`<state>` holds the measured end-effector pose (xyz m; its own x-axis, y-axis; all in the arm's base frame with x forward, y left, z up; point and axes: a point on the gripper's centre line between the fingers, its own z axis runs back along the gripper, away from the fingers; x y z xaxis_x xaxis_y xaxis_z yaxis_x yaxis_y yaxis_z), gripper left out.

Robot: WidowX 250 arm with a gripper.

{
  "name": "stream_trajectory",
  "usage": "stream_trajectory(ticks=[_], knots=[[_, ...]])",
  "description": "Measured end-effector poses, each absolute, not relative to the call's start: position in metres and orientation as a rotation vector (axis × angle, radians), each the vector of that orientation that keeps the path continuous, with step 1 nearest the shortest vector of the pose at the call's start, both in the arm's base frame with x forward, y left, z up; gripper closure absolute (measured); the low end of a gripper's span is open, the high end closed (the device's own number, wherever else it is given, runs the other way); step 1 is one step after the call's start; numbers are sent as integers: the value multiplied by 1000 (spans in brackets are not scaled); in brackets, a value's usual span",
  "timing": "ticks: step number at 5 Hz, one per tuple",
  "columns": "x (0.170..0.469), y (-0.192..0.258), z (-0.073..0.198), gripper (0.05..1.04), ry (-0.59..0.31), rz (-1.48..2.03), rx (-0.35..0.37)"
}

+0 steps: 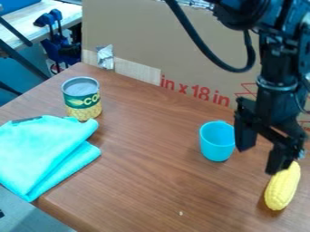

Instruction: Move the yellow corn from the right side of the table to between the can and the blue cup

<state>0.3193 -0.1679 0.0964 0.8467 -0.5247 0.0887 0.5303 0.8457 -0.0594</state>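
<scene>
Yellow corn lay near the blue cup; your gripper hung open beside that cup, no grasp made yet.

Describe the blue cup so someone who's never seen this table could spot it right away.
On the brown table, find the black gripper over the right side of the picture. Just left of it stands a small, plain blue cup, open at the top. Unlike the yellow corn nearby, it is hollow and upright.
</scene>
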Motion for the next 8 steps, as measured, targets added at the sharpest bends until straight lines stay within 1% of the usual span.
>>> stream_trajectory(ticks=[1, 2, 3, 5, 6, 7, 8], knots=[[315, -171, 88, 81, -45, -520, -69], [310, -172, 74, 81, 7, -502, -30], [314, -178, 69, 81, -9, -484, -34], [320, -199, 72, 81, -87, -442, -73], [323, -206, 72, 81, -120, -427, -106], [323, -208, 56, 81, -67, -404, -101], [327, -202, 45, 81, -31, -388, -92]])
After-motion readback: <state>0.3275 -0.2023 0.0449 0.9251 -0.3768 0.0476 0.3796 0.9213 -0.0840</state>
